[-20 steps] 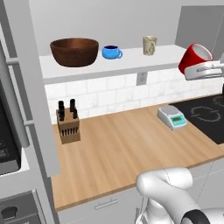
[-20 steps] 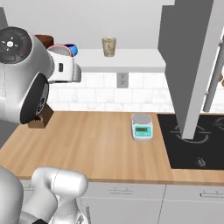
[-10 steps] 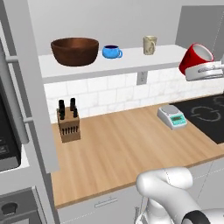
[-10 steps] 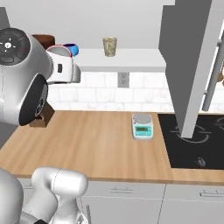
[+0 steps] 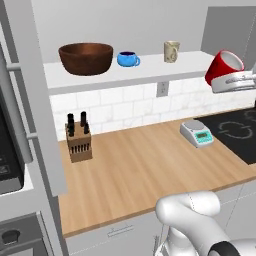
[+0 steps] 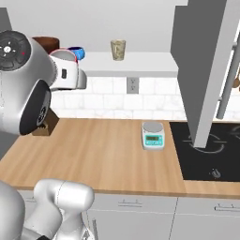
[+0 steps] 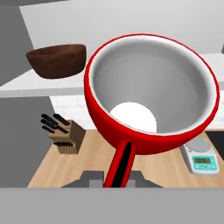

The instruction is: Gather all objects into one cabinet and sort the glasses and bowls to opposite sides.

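My gripper [image 5: 227,83] is shut on the red cup [image 5: 223,67], holding it tilted in the air at the right end of the white shelf board [image 5: 150,74]. In the hand view the red cup [image 7: 153,92] has its white inside facing me, and the gripper [image 7: 118,175] grips its handle at the bottom. Along the shelf stand the brown wooden bowl [image 5: 86,58], the blue mug [image 5: 128,59] and the beige tumbler [image 5: 171,51]. The tumbler [image 6: 118,49] also stands clear in the right base view. The red cup hides part of the mug [image 6: 78,51] there.
A knife block [image 5: 79,140] stands on the wooden counter [image 5: 140,170] by the tiled wall. A small scale [image 5: 197,133] sits next to the black cooktop [image 5: 235,131]. A tall grey cabinet door [image 6: 204,70] with a bar handle [image 6: 227,79] juts out on the right.
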Robot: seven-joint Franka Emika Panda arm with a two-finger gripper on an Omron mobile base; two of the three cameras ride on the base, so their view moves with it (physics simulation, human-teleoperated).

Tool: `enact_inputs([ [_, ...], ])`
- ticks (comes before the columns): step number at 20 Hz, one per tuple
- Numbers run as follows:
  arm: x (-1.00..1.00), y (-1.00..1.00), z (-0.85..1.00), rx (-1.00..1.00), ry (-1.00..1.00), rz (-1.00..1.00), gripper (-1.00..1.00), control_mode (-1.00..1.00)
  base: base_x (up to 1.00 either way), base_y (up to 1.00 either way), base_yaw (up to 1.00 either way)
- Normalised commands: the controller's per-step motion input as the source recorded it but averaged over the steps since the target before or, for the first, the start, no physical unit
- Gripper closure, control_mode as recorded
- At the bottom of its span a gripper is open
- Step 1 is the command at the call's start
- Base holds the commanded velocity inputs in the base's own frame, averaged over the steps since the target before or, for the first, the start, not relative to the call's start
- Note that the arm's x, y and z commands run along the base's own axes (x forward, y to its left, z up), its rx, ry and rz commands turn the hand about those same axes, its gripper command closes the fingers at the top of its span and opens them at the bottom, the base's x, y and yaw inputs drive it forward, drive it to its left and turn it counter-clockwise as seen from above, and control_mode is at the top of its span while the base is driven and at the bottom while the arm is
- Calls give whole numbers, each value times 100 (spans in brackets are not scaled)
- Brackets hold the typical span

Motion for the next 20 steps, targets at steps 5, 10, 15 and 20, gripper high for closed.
enact_inputs([
  [5, 27, 1, -62, -15, 7, -6, 100, -100, 0, 0, 0],
  [10, 34, -19, -11, -3, 5, -4, 100, -100, 0, 0, 0],
  [15, 71, -35, 27, 0, 23, -3, 100, -100, 0, 0, 0],
  [20, 67, -8, 24, 0, 35, -10, 100, -100, 0, 0, 0],
])
